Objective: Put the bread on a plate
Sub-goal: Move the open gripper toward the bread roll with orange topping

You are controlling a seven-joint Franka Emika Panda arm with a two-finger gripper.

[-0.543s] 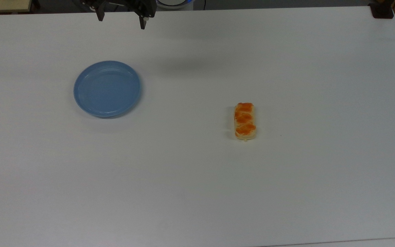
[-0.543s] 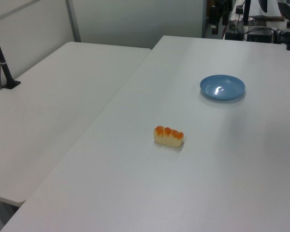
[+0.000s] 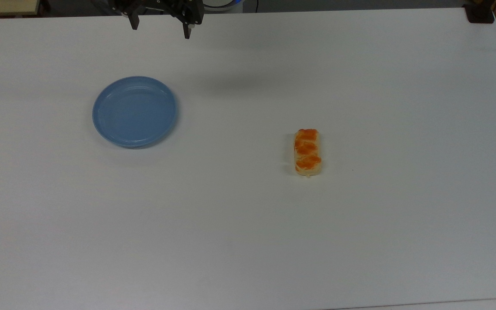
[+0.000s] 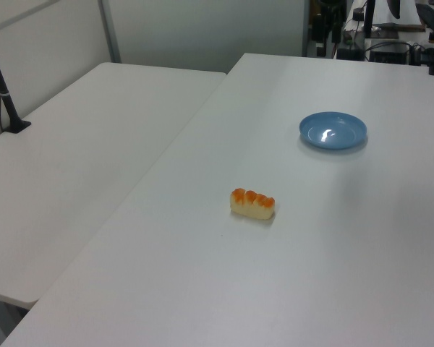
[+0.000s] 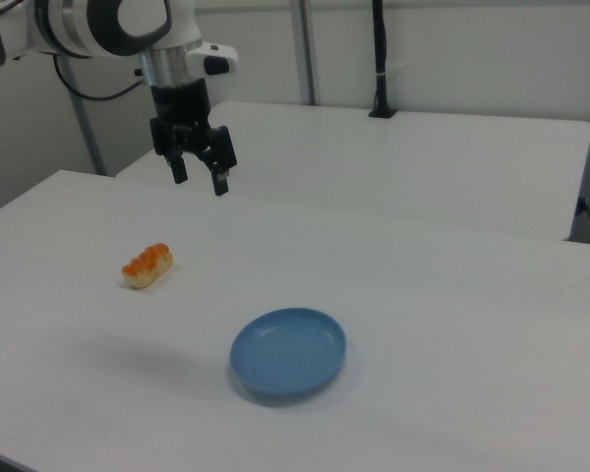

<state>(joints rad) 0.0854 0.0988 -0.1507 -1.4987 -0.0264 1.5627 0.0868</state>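
Clearly we were only at the approach: our gripper [image 5: 199, 179] hung high with fingers spread and empty, well apart from the bread [image 3: 307, 152] lying on the table [image 3: 248, 237], the plate [image 3: 134, 111] bare; next we needed to descend over the bread.

Glossy, smooth plate [image 3: 134, 112] – plastic by its look – on a matt white table [image 3: 248, 237]; bread [image 3: 307, 152] shiny-glazed.
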